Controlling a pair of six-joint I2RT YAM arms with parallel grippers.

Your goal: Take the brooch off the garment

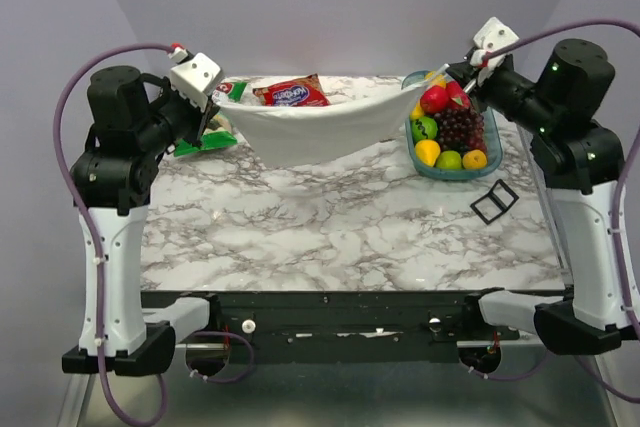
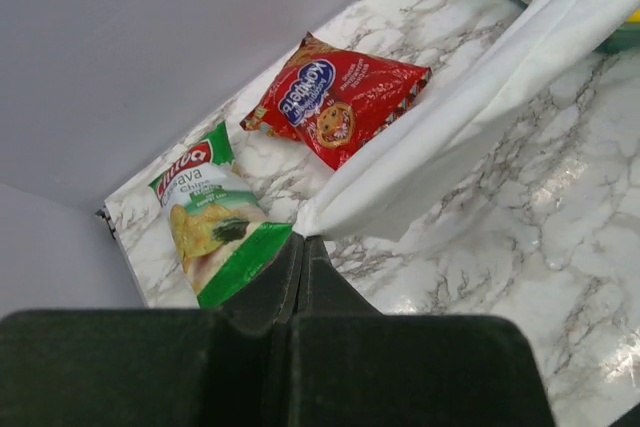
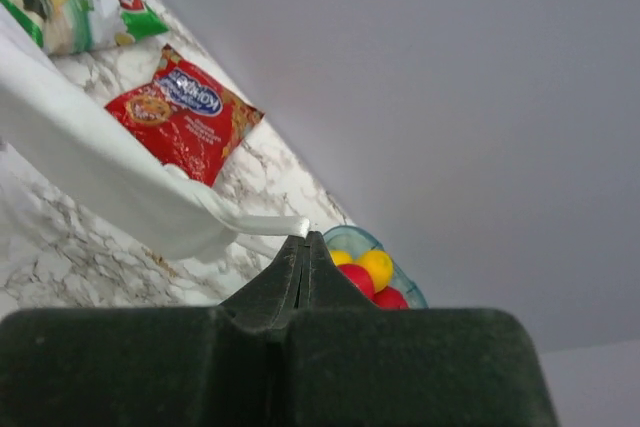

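The white garment (image 1: 315, 125) hangs stretched in the air between my two grippers, sagging in the middle above the marble table. My left gripper (image 1: 212, 107) is shut on its left end, seen in the left wrist view (image 2: 303, 238) where the cloth (image 2: 470, 117) runs up to the right. My right gripper (image 1: 462, 69) is shut on its right end, seen in the right wrist view (image 3: 304, 237) where the cloth (image 3: 90, 162) runs off left. The brooch does not show in any view.
A red cookie packet (image 1: 291, 94) and a green chips bag (image 1: 215, 137) lie at the back left behind the garment. A glass bowl (image 1: 497, 156) of fruit stands at the back right. A black square frame box (image 1: 494, 200) lies right of centre.
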